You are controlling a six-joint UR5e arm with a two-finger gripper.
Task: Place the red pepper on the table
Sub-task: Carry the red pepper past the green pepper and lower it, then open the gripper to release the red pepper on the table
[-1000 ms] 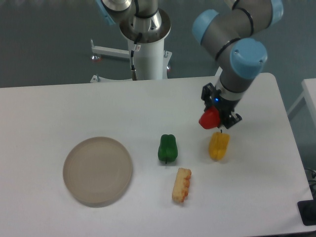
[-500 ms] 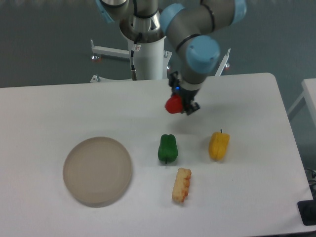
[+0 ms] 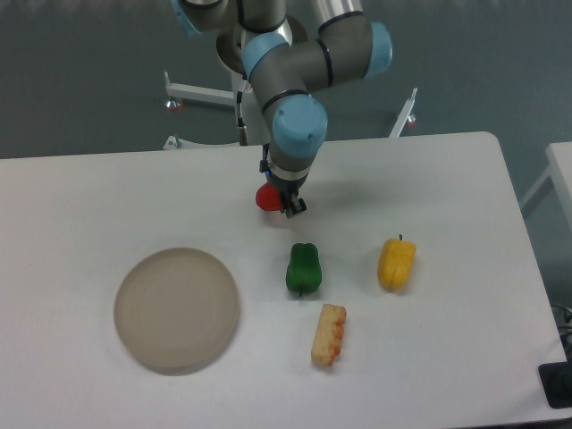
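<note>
1. So the arm swings a long way over toward the left of the picture compared with a second ago. Back then the gripper (image 3: 282,198) is right above the yellow pepper (image 3: 396,263); half a second ago it's up above the green pepper (image 3: 303,267); now it's further left again, past the green one and closer to the back edge.
2. The claw is clamped on the red pepper (image 3: 266,197), which pokes out on its left side. Whether the pepper is touching the surface or hanging just over it, I honestly can't tell from this angle.
3. The table (image 3: 107,197) is plain matte white with rounded corners. Behind it there's a dark grey-blue floor, the arm's white pedestal (image 3: 268,107) at the back edge, and a bit of white metal frame (image 3: 201,92) beside it.
4. There's a sliver of another white surface (image 3: 561,174) at the far right edge and something dark (image 3: 559,384) in the bottom right corner.
5. A round beige-grey plate (image 3: 177,309) sits front-left, well apart from everything else.
6. The green pepper is just in front of the gripper, with the yellow one off to its right.
7. A pale yellow-orange chunk of toy food (image 3: 328,334) lies in front of the green pepper.
8. The patch of table right under the gripper is bare white.
</note>
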